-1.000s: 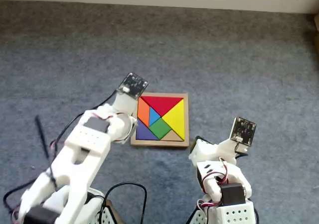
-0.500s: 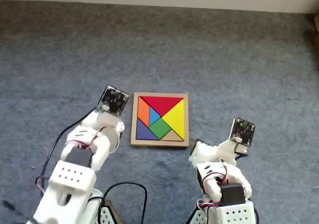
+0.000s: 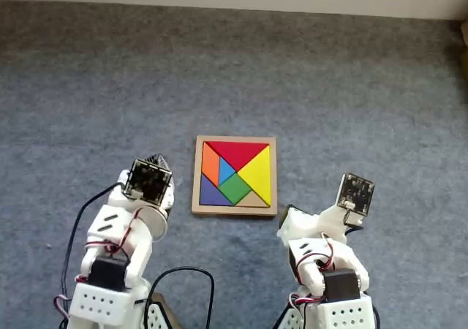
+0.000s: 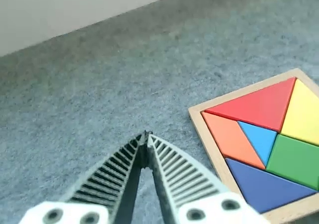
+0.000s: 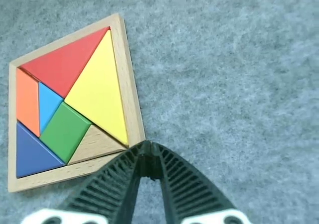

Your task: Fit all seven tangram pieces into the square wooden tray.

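Spreading under everything is grey carpet [image 3: 329, 80], the work surface. Left arm [image 3: 117, 248] and right arm [image 3: 325, 263] sit folded at the near edge, one each side of the tray [image 3: 234, 139], which lies flat on the carpet btwn them and a bit farther out. Left claw [image 4: 146, 137]: tips pressed together, empty, over bare carpet beside the tray's left side, clear of the rim. Right claw [image 5: 148, 147]: pinched together too, empty, tips just beside the tray's near right corner; whether it touches the rim, can't tell. Inside the tray all seven pieces lie flush, edge to edge. Red tri [image 3: 235, 153] fills the far side and yellow tri [image 3: 257, 177] the right side, meeting along a diagonal. Dark blue tri [image 3: 210, 194] takes the near left corner. Orange piece [image 3: 210, 169] runs along the left wall, farther out. Green square [image 3: 235, 188] sits near ctr, touching yellow. Light blue tri [image 3: 225, 172] is wedged btwn orange, red and green. Tan tri [image 3: 253, 199] rests against the near wall, next to green and yellow.
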`<state>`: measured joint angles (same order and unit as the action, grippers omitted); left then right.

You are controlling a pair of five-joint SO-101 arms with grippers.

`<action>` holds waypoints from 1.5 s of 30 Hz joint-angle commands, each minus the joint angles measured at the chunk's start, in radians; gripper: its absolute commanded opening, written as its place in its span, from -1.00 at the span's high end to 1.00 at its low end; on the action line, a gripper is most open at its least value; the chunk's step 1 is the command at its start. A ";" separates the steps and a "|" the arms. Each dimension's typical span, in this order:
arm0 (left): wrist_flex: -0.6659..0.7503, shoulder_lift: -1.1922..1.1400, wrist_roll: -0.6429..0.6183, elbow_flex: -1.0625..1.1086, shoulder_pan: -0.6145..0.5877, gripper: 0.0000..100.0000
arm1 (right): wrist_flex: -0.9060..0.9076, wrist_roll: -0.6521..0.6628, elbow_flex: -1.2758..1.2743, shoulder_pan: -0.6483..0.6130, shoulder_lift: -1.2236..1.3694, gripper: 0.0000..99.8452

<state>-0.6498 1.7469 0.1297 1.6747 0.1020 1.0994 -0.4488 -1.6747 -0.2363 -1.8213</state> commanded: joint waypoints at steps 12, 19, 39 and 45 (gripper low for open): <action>-0.419 0.062 -0.003 0.021 -0.005 0.98 | 0.010 0.011 -0.104 0.010 -0.015 0.99; -0.463 0.061 -0.005 0.021 -0.005 0.98 | 0.010 0.011 -0.104 0.010 -0.015 0.99; -0.463 0.054 -0.005 0.021 -0.004 0.98 | 0.010 0.011 -0.104 0.010 -0.015 0.99; -0.463 0.054 -0.005 0.021 -0.004 0.98 | 0.010 0.011 -0.104 0.010 -0.015 0.99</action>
<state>-1.1086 1.7852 0.1297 1.6763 0.1036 1.0994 -0.4488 -1.6747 -0.2363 -1.8213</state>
